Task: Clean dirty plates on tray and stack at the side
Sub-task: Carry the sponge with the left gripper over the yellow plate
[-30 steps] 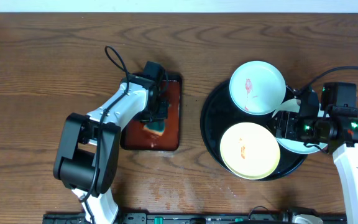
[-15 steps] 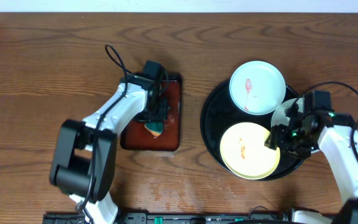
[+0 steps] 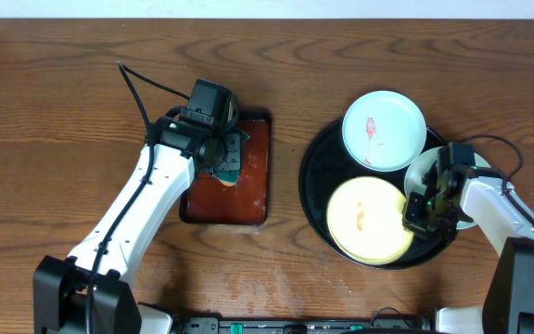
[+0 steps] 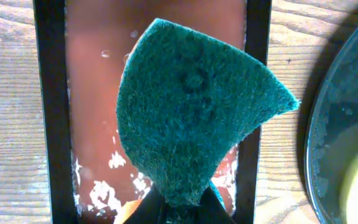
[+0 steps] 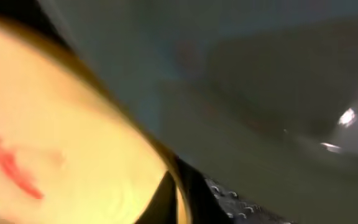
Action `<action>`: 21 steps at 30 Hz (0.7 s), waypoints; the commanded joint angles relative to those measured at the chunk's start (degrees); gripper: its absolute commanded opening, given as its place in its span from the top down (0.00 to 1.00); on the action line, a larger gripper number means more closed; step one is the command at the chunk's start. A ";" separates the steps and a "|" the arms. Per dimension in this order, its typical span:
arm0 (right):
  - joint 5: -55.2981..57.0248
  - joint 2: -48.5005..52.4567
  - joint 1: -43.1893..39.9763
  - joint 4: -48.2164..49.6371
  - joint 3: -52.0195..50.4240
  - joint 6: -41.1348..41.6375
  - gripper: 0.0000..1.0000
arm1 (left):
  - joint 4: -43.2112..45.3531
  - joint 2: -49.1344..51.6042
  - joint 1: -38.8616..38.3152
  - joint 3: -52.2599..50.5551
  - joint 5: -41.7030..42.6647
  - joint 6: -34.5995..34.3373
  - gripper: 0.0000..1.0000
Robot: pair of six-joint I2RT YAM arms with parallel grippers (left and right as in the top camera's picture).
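The black tray holds three plates. A white plate with a red smear lies at its far side. The pale yellow plate, faintly smeared, lies at the near side. My right gripper is closing on its right rim, and the right wrist view shows the fingers pinching the yellow plate at its edge, with a red smear on it. Another white plate is mostly hidden under the right arm. My left gripper is shut on a green sponge above the reddish-brown tray.
The reddish-brown tray sits left of the black tray, with white foam patches at its near end. Bare wooden table lies to the left and behind. The black tray's rim shows at the right of the left wrist view.
My right gripper has come down onto the yellow plate's rim and is closing on it. My left arm has lifted the sponge off the reddish-brown tray.
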 commanded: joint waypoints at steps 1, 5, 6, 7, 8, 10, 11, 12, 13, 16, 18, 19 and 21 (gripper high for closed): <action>-2.14 -0.17 0.63 7.23 -0.11 0.70 0.99 | -0.13 -0.87 0.24 0.68 -0.61 0.74 0.91; -3.56 -0.15 0.70 12.39 -0.11 0.70 0.99 | -0.13 -0.90 0.20 0.68 3.48 0.72 0.92; -3.87 -0.15 0.83 12.87 -0.11 0.70 0.99 | -0.09 -0.90 0.15 0.68 5.18 0.68 0.93; -4.48 -0.11 1.18 13.18 -0.11 0.70 0.99 | 0.09 -0.87 0.00 0.68 6.56 0.48 0.92; -4.92 -0.11 1.64 13.20 -0.11 0.70 0.99 | 0.33 -0.87 -0.24 0.68 7.26 0.37 0.92; -5.05 -0.11 3.34 13.14 -0.22 1.31 0.99 | 1.25 -0.76 -1.62 0.68 7.54 -1.99 0.92; -4.94 -0.11 4.33 13.16 -0.28 1.57 0.99 | 1.77 -0.70 -2.64 0.68 7.54 -2.86 0.92; -4.04 -0.09 5.09 13.09 -0.31 2.49 0.99 | 2.29 -0.55 -3.61 0.68 7.54 -3.39 0.92; -1.64 -0.09 6.38 12.94 -0.31 4.70 0.99 | 3.61 -0.11 -5.90 0.61 7.52 -4.15 0.92; 1.66 -0.09 8.24 13.11 -0.31 8.26 0.99 | 6.82 1.33 -10.54 0.61 7.52 -6.12 0.92; 1.60 -0.09 8.98 13.68 -0.31 8.44 0.99 | 9.66 2.78 -13.66 0.61 7.54 -7.34 0.92; 1.62 -0.09 9.27 13.81 -0.31 8.44 0.99 | 11.26 3.72 -15.17 0.61 7.54 -8.17 0.92; 1.62 -0.09 9.70 13.88 -0.31 8.41 0.99 | 16.37 6.78 -18.95 0.61 7.56 -12.37 0.93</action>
